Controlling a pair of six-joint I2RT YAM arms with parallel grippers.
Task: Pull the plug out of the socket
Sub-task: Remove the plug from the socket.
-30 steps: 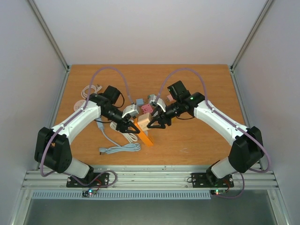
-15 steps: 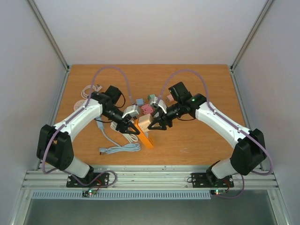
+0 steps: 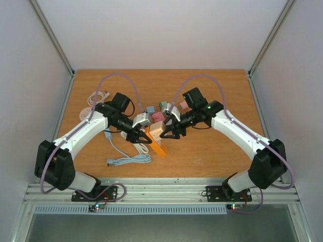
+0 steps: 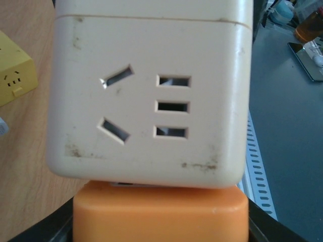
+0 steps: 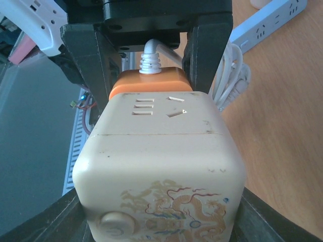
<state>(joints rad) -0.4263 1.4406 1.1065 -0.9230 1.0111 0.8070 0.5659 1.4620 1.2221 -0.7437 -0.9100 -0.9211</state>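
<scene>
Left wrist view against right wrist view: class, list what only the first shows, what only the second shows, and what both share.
Only the left wrist: a yellow cube on the table. Only the right wrist: the left gripper, a white cord, a power strip and a dragon print. Both: the orange socket with the cream plug seated in it.
</scene>
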